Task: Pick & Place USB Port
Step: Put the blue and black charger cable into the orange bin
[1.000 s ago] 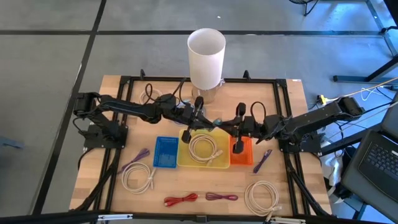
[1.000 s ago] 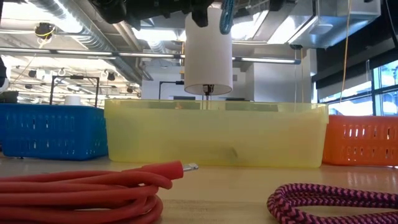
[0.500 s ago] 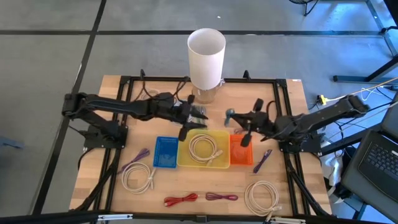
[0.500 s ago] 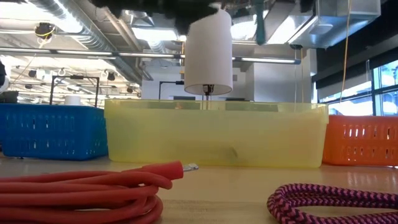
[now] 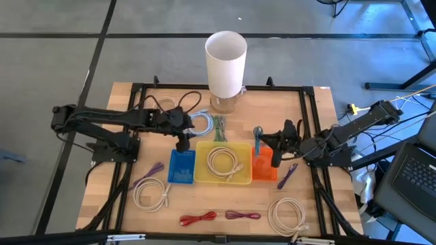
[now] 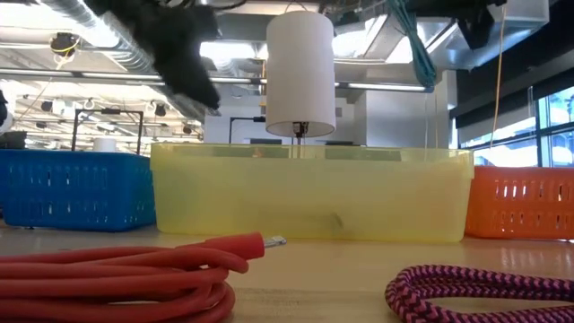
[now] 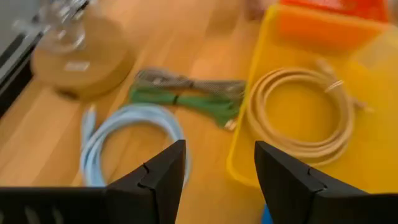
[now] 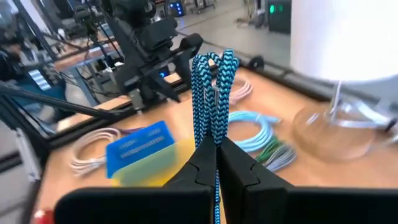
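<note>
Right gripper (image 8: 216, 163) jaws clamped on blue braided cable (image 8: 211, 93), over orange bin (image 5: 264, 167) at 3 o'clock for drop; left gripper (image 7: 217, 177) jaws apart, moving.

Grey concrete floor (image 5: 54, 61) around wooden table (image 5: 310, 109). Exposed ceiling ducts (image 6: 108, 27), strip lights. Window (image 6: 553, 121) at right. Laptop (image 5: 417, 173) right of table.

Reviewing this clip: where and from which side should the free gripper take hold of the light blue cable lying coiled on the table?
Probably from straight above, pinching across the bundled strands of the light blue cable on its side away from the green cable. The coil lies flat with an open centre, so one finger fits inside. The left gripper is open nearby.
</note>
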